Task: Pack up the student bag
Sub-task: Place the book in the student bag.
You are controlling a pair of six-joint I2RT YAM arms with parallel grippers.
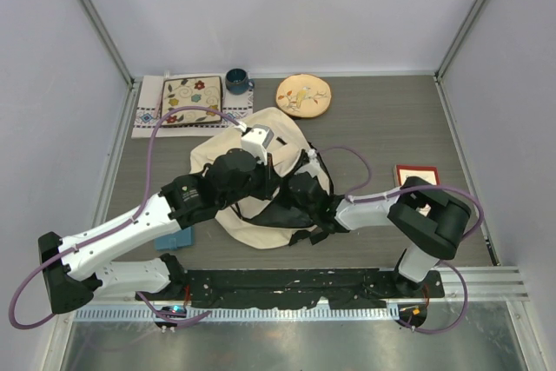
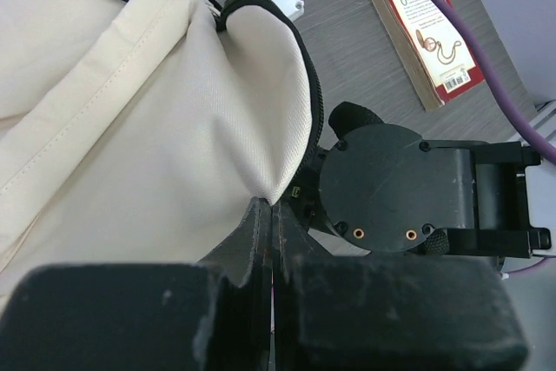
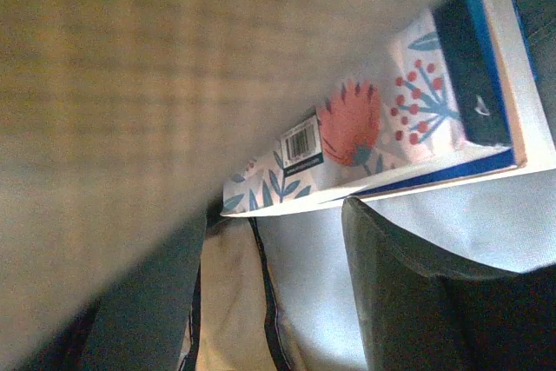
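The cream student bag (image 1: 261,132) lies mid-table with its dark-lined opening facing the arms. My left gripper (image 2: 274,206) is shut on the edge of the bag's cream flap (image 2: 217,110) and holds it up. In the top view it sits at the opening (image 1: 276,171). My right gripper (image 3: 278,249) is open inside the bag, and in the top view only its wrist (image 1: 306,190) shows at the opening. A floral-covered book (image 3: 373,128) lies just past its fingertips, its edge at the right finger (image 3: 417,293). Blurred bag fabric (image 3: 130,84) covers the upper left of that view.
A red-bordered book (image 1: 416,176) lies on the table to the right, also in the left wrist view (image 2: 426,32). A floral plate (image 1: 303,95), a blue mug (image 1: 236,82) and a patterned cloth (image 1: 187,102) stand at the back. A blue item (image 1: 174,239) lies under the left arm.
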